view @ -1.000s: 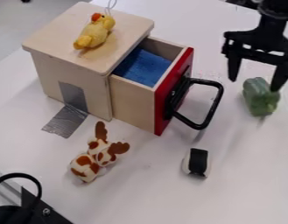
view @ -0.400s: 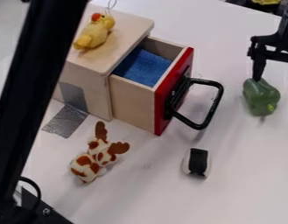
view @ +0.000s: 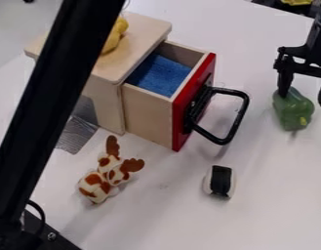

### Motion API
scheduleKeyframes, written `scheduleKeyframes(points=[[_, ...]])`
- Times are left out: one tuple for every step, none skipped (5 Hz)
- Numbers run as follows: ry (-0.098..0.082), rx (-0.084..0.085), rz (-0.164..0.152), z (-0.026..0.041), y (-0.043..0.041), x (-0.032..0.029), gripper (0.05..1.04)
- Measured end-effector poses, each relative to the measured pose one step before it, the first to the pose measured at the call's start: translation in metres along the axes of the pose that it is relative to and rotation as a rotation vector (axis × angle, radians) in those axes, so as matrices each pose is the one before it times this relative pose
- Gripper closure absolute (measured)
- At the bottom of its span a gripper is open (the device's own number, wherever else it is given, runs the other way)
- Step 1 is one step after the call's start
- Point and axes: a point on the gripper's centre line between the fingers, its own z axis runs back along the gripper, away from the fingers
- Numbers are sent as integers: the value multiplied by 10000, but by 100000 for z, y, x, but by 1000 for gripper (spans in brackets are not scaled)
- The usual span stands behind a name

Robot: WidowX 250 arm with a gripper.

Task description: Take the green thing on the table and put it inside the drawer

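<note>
At the right side, my gripper (view: 303,99) hangs open over the back part of the green pepper-shaped thing (view: 293,110). One finger is at the pepper's upper left edge, the other off to its right, with a gap between that finger and the pepper. The pepper lies on the white table. Left of it stands the wooden box's drawer (view: 148,113), pulled out, with a red front, a black loop handle and blue lining inside.
A yellow toy bird (view: 114,36) sits on the wooden box (view: 148,23), partly behind a black arm link. A spotted plush toy (view: 105,177) and a black-and-white object (view: 220,181) lie in front of the drawer. The black handle (view: 239,117) juts toward the pepper.
My gripper has shifted right from a second ago, then lowered slightly over the pepper. The black arm link swung in across the left side. The pepper has shifted very slightly right.
</note>
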Motion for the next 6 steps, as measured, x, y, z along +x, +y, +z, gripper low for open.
scheduleKeyframes(points=[[448,374,-87,-2004,192,-528,86],[161,65,-52,-346,37,-284,86],[37,27,-107,-37,48,-66,123],[-101,10,-351,-73,-143,28,267],[-441,96,-749,302,146,557,268],[-818,165,-744,3205,796,540,268]])
